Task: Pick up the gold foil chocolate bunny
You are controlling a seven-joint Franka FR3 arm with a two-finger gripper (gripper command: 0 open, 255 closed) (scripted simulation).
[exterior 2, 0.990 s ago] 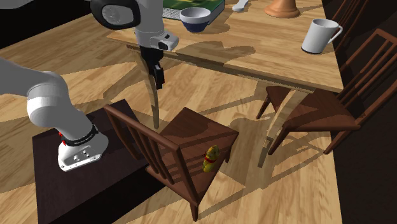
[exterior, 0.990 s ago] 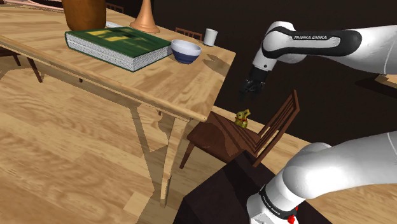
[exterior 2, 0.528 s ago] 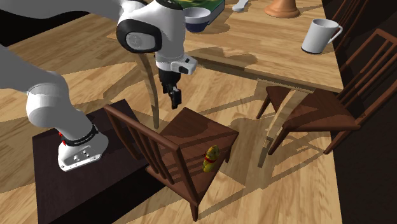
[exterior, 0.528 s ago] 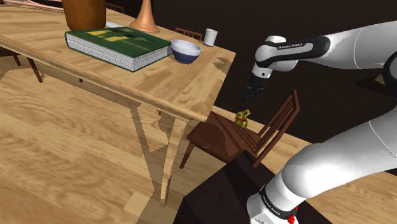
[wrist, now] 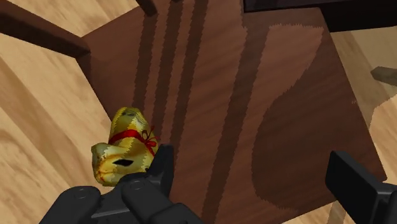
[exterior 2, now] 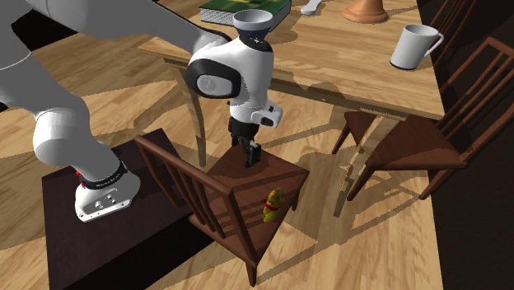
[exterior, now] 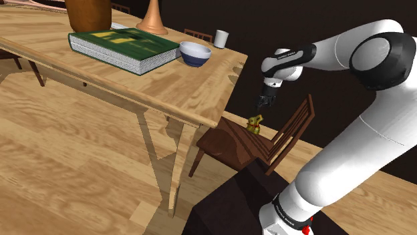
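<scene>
Since the gold foil bunny (wrist: 124, 147) is judged light, thin-skinned and easily dented, only a gentle squeeze is called for. It is seen standing near the edge of the dark chair seat (exterior 2: 276, 177), with a red ribbon tied at its neck. The pincer (wrist: 257, 175) is held open above the seat, and the bunny is found just outside one finger, not between the two. The foil is likely slippery, so the broad body below the ribbon is judged the best hold.
</scene>
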